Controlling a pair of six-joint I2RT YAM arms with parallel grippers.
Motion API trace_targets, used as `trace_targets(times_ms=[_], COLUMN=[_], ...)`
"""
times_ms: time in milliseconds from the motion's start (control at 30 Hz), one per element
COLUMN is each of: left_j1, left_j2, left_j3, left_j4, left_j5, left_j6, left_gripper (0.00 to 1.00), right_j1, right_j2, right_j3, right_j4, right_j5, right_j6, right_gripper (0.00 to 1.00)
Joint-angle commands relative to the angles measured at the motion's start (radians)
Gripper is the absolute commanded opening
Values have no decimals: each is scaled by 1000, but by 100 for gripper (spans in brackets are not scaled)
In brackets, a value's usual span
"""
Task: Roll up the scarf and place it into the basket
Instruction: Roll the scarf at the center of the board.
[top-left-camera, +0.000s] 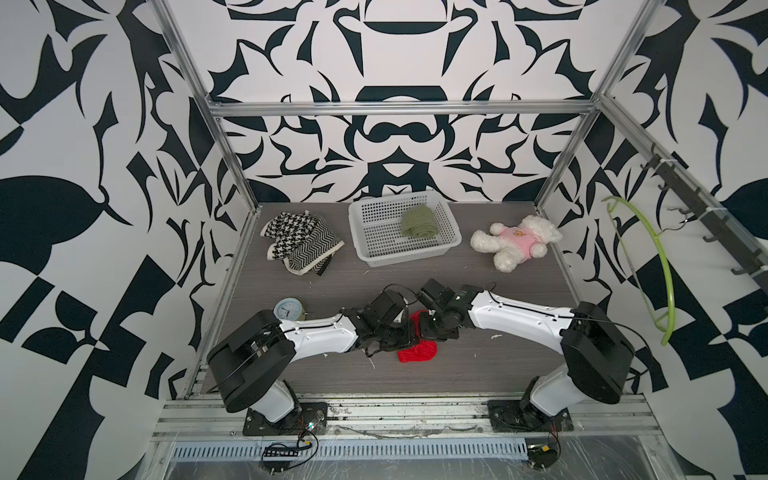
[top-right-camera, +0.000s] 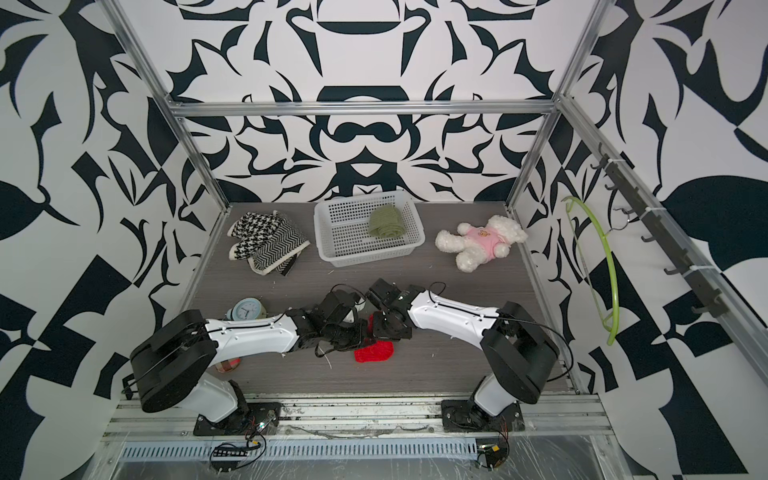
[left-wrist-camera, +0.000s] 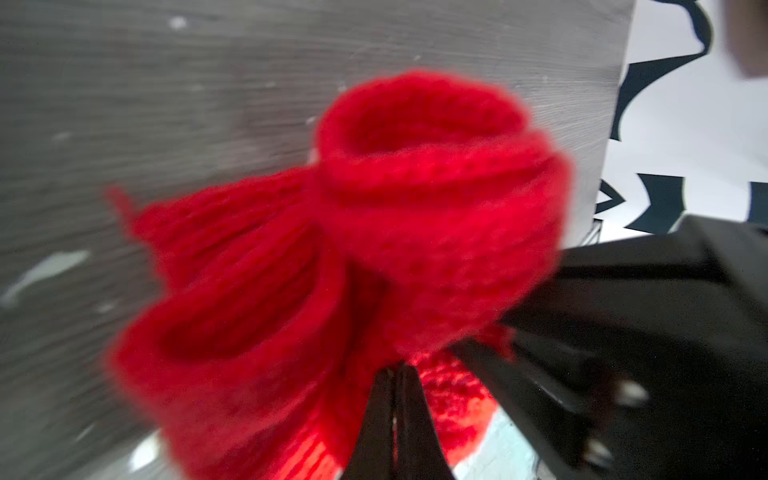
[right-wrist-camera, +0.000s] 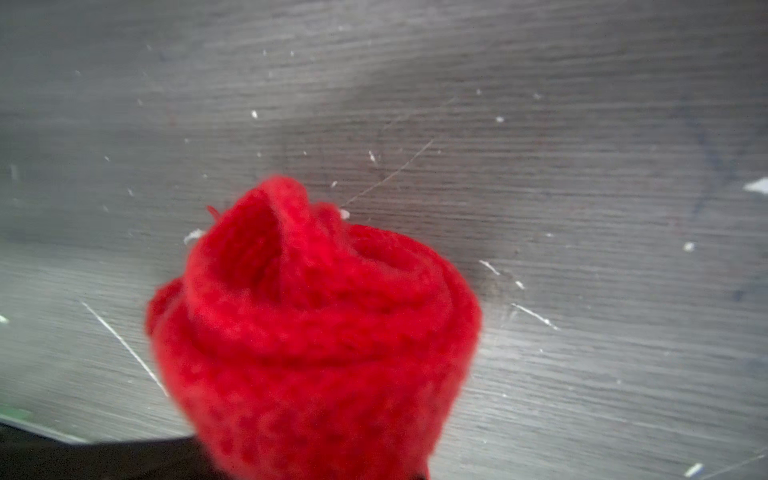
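Left wrist view: slack scarf (left-wrist-camera: 415, 216) roll could unwind

Left wrist view showed the left gripper (left-wrist-camera: 395, 374) with its jaws pressed together at the foot of the scarf. Whether a fold sat pinched between them could not be told. The right gripper (left-wrist-camera: 482, 334) reached in just beside it, against the roll; whether its jaws were clamped or parted was unclear. The scarf sat at the middle of the worktop (top-left-camera: 478, 365) near its front edge, between the two wrists, wound into two slack coils with a tail trailing out.

Risks, as judged:
- The coils looked loose, so a lift by one thin pinch would probably let them sag open.
- Knit yarn could snag on a fingertip as a jaw let go, dragging the roll apart.
- The wrists were crowded together and might knock each other on the way up.
- The basket (top-left-camera: 376, 237) stood at the middle of the back edge, well apart from the scarf, so the carry would be long enough for a weak hold to slip.
- A green roll (top-left-camera: 419, 222) filled the basket's right half, so a drop on top of it could tip the scarf over the rim.

Count:
- two grippers
- one scarf
- one basket
- one green roll
- one bear (top-left-camera: 517, 243), near the back right corner
- one clock (top-left-camera: 286, 309), by the left edge
- one hanger (top-left-camera: 648, 266), on the right wall
- one patterned heap (top-left-camera: 301, 245), near the back left corner, its pieces uncountable
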Motion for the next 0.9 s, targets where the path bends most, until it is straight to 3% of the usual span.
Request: trace_targets(times_ms=[0, 167, 500, 767, 867], left_j1=[-6, 3, 37, 36, 36], left_j2=[-1, 21, 61, 84, 92], left_j3=[-64, -123, -155, -180, -205], left_j4=[-93, -52, -54, -81, -79], left_j5=[-49, -69, -59, -56, -45], left_j6=[-46, -90, -115, -118, -123], left_gripper=[0, 0, 0, 0, 0], right_j1=[-9, -17, -81, -83, -79], right_j2=[-49, -102, -210, -158, -136], right_j3=[-20, -21, -55, -98, -120], right_j4=[11, -12, -74, 90, 133], right_j5=[52, 32, 30, -144, -190], right_j6=[23, -30, -92, -126, -130], right_gripper=[31, 47, 58, 73, 73])
